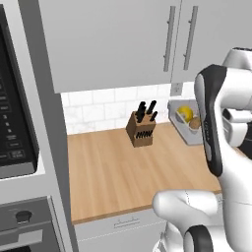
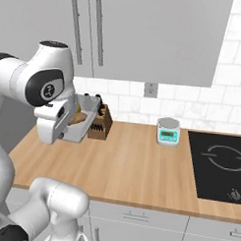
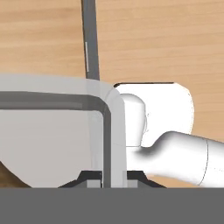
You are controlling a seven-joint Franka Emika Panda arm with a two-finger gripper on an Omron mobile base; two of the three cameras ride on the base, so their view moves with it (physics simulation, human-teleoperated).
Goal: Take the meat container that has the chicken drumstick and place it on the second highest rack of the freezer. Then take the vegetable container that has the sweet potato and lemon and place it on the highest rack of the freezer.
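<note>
Close against the hand camera, the grey rim of the vegetable container [image 3: 105, 131] runs straight up between the two dark fingertips, which are pressed together on that wall (the gripper [image 3: 105, 178] pinches it). The container hangs clear above the wooden counter [image 3: 166, 48], held up by the arm.

From the left base view the container [image 1: 183, 129] is a shallow grey tray whose long axis runs away from the gripper toward the tiled wall. In it sit the lemon [image 1: 185, 112], at the far end, and the tan sweet potato [image 1: 195, 122] just beside it, nearer the gripper; which way the tuber points I cannot tell. From the right base view the tray [image 2: 80, 126] shows past the wrist with the knife block [image 2: 99, 123] just behind it.

Beyond the gripper along the counter [image 2: 136, 162] stand a small kitchen scale [image 2: 168, 131] and a black cooktop [image 2: 220, 165]. White wall cupboards [image 2: 145, 34] hang above.
</note>
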